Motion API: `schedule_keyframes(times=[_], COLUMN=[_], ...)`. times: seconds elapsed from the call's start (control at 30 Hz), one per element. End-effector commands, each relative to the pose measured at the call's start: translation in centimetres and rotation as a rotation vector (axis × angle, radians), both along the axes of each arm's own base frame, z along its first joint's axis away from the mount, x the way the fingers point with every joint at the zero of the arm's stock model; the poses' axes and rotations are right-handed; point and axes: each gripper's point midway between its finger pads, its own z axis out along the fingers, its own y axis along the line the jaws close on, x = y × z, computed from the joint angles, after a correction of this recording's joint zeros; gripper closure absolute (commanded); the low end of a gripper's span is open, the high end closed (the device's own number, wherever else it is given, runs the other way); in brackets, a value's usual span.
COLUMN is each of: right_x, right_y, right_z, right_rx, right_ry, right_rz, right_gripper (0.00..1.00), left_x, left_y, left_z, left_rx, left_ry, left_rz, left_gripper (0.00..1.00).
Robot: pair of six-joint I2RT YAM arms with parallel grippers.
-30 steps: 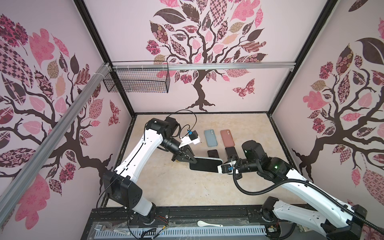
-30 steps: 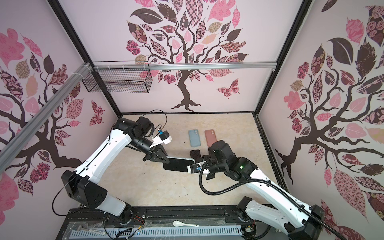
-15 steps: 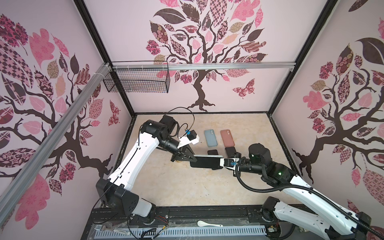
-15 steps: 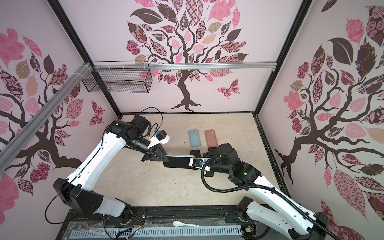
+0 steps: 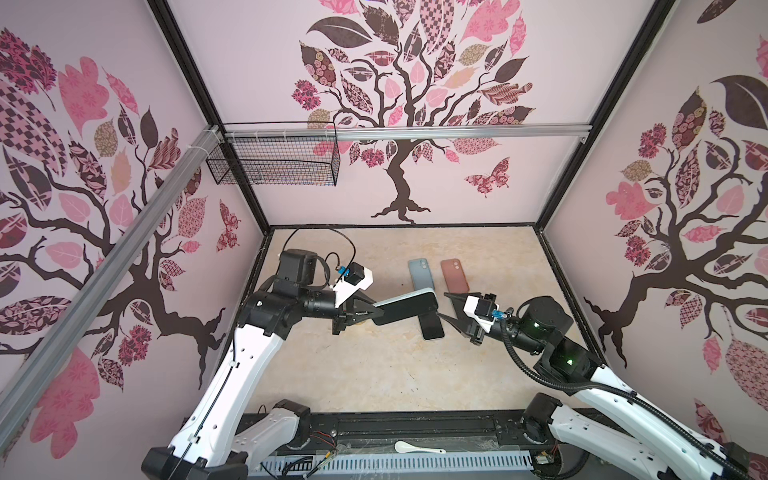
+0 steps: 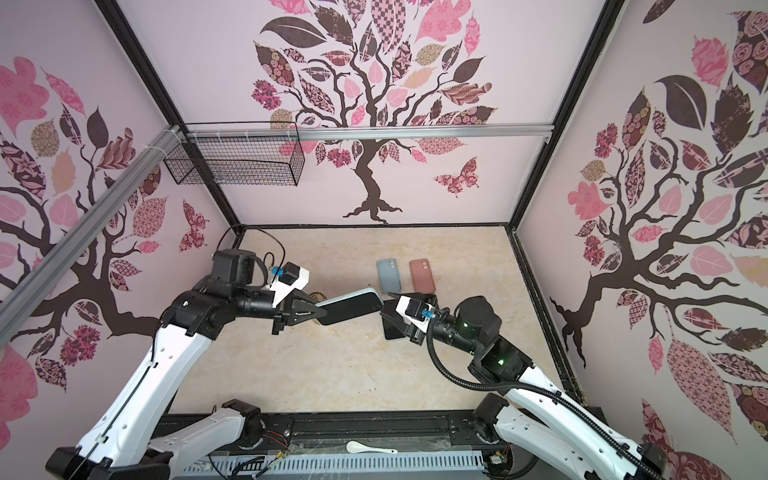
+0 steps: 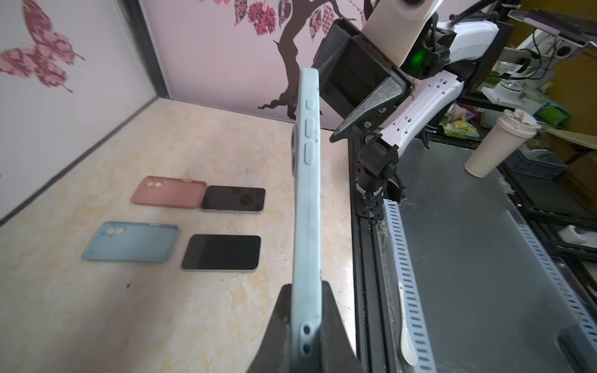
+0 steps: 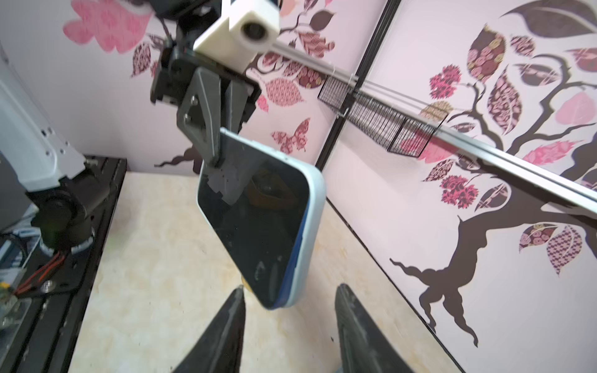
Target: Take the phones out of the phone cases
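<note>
Our left gripper (image 5: 376, 312) is clamped on one end of the phone (image 8: 255, 222), holding it in the air. The phone is still seated in its pale blue case (image 7: 308, 200), so nothing is extracted yet. Our right gripper (image 5: 444, 305) pinched the far end a second ago and now stands spread, just clear of it.

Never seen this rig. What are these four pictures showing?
Two robot arms with pincer grippers work over a table. Two pictures look down from overhead and are nearly identical; the other two come from a camera on each wrist. The left gripper is shut on a phone in its pale blue case, held in the air. The right gripper is open, just off its free end. On the table lie a grey-blue case, a pink case and two bare phones.
</note>
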Motion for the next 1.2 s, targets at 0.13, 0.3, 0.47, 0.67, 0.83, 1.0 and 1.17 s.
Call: schedule_keyframes(times=[0.13,0.3,0.47,0.67,0.83,1.0,1.17], right_x=[-1.2,-0.7,0.3,1.2,0.7,0.3,0.8], right_y=[-0.7,-0.4,-0.5,-0.3,0.3,0.8,0.3], right_z=[5.4,6.2,7.1,7.7,8.1,7.7,7.2], right_rx=[0.322,0.349,0.402,0.413,0.410,0.397,0.404], right_ry=[0.000,-0.006,0.008,0.002,-0.003,0.013,0.035], right_rz=[0.074,0.070,0.042,0.018,0.071,0.103,0.063], right_gripper=[0.51,0.50,0.50,0.50,0.50,0.51,0.51], left_x=[2.2,2.1,1.8,0.9,0.5,0.5,0.6], left_y=[0.0,0.0,-0.3,-0.8,-1.2,-1.3,-1.1], left_z=[5.6,5.7,5.4,5.1,4.6,4.5,4.7], left_rx=[-0.280,-0.301,-0.298,-0.287,-0.267,-0.263,-0.264], left_ry=[-0.126,-0.123,-0.115,-0.103,-0.096,-0.097,-0.110], left_rz=[0.153,0.147,0.114,0.054,0.030,0.027,0.046], left_gripper=[1.00,1.00,1.00,1.00,1.00,1.00,1.00])
